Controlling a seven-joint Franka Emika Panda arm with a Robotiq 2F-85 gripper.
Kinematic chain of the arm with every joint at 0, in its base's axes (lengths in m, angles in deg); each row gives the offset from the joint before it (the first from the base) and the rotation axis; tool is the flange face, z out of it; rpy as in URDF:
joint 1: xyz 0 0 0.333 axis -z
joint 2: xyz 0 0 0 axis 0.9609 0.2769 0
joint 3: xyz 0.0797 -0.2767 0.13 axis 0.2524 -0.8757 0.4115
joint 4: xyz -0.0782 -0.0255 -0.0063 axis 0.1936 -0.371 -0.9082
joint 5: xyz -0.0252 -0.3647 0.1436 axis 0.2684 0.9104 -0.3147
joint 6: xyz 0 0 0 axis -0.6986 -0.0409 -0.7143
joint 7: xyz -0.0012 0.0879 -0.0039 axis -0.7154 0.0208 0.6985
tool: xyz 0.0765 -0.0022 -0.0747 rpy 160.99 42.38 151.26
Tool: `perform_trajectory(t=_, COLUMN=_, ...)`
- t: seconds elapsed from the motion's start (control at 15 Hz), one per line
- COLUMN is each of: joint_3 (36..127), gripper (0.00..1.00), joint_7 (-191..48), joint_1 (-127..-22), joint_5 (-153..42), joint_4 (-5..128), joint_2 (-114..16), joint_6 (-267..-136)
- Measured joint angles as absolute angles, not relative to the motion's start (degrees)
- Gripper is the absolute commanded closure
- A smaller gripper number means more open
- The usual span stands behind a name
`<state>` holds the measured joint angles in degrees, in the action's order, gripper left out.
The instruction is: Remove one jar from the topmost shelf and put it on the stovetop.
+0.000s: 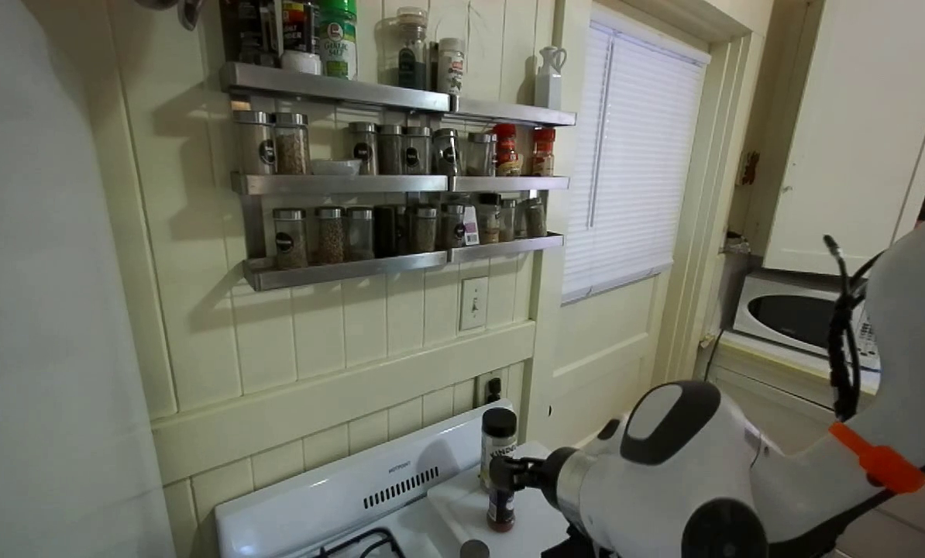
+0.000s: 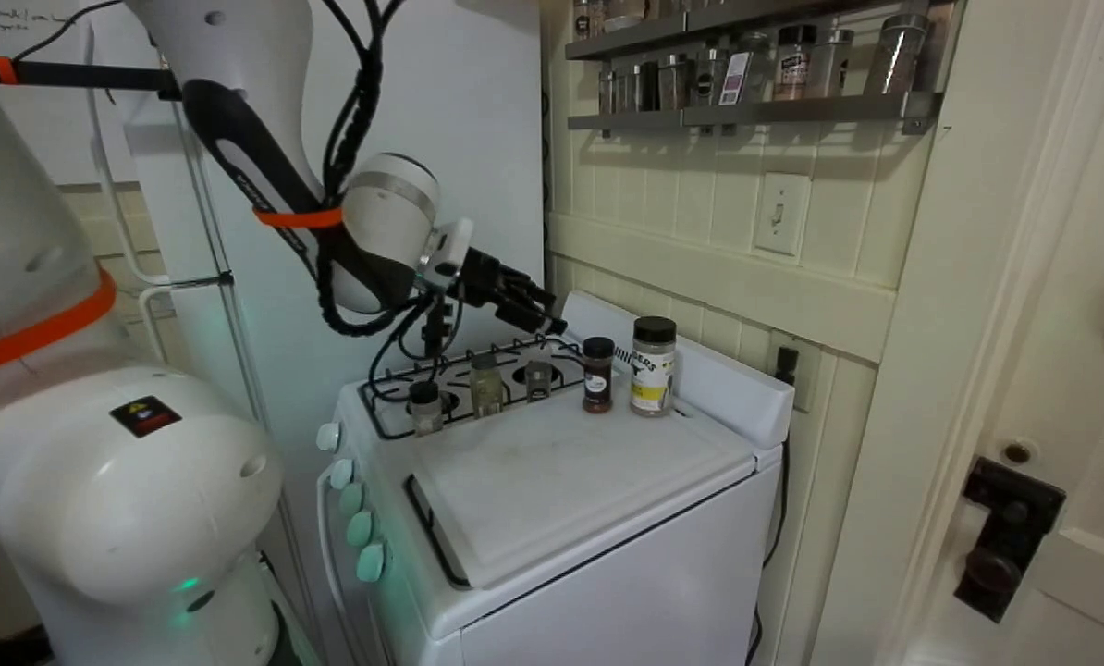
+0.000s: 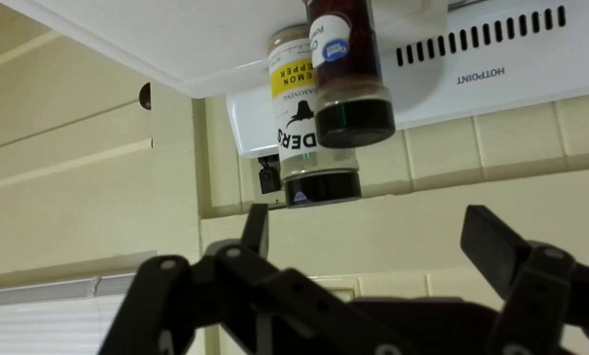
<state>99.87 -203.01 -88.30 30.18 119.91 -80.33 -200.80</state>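
Over on the white stove worktop (image 2: 570,490), the slim little jar (image 3: 346,74) stands upright just beside a bigger lemon-pepper bottle (image 2: 653,370). It's dark reddish-brown inside, clearer under its black cap (image 3: 356,123), with a round white label (image 3: 329,34) and a blue badge (image 3: 335,50). The claw (image 3: 367,224) near it is spread wide.

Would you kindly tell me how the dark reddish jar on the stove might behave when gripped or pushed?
The jar has straight, glossy walls, so it's probably stiff yet slippery. Standing taller than wide, it could tip if pushed near its black cap, then, being round, roll.
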Motion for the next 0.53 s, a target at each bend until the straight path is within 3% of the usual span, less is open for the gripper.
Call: perform_trajectory(t=0.53, joint_3=83.29, gripper=0.00, joint_7=-171.22, joint_1=-93.30, joint_5=10.67, joint_4=123.80, joint_2=-92.47, joint_6=-221.01)
